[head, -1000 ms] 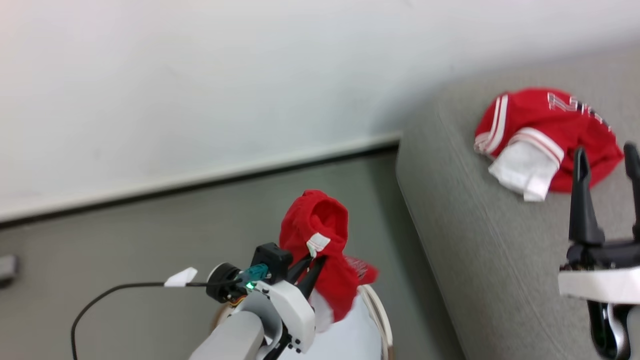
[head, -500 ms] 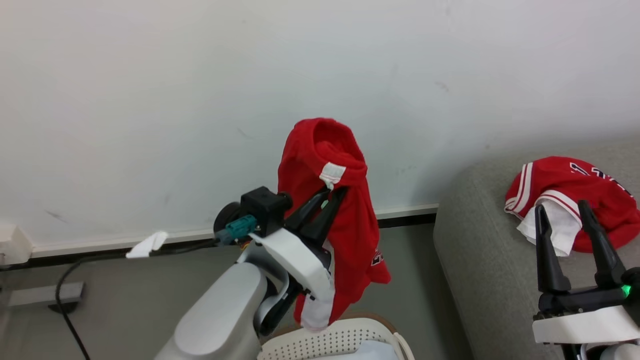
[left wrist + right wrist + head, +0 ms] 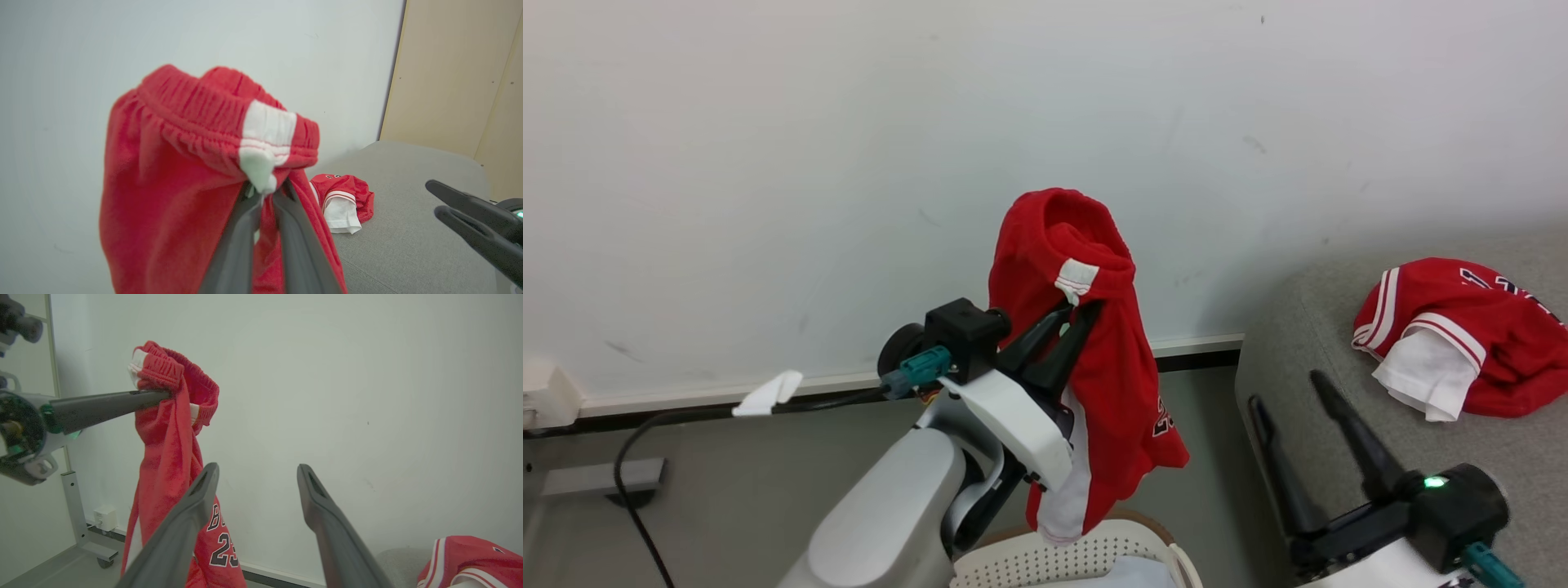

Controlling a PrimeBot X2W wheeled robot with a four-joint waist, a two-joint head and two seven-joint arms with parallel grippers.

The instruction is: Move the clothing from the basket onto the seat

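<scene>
As the task stands: one red garment (image 3: 1462, 314) lies crumpled on the seat (image 3: 1523, 457); a second is lifted out of the basket (image 3: 1054, 559) but is not yet over the seat.
Left to do: carry the held garment (image 3: 1119, 384) across onto the seat and let it go. What more the basket holds I cannot tell, as most of its inside is out of view.
Held garment, place: in the air off the seat's left end, above the basket, which stands on the floor (image 3: 768, 457) just beside that end.
Held garment, axis: long axis vertical. The elastic waistband (image 3: 220, 118) is at the top, folded over the tips of the jaws, and the leg with the number print (image 3: 220, 543) points down at the basket.
Left gripper (image 3: 1082, 309): jaws closed on the waistband.
Right gripper (image 3: 1286, 390): jaws spread wide and empty, at the seat's left end, near the red garment but apart from it.
</scene>
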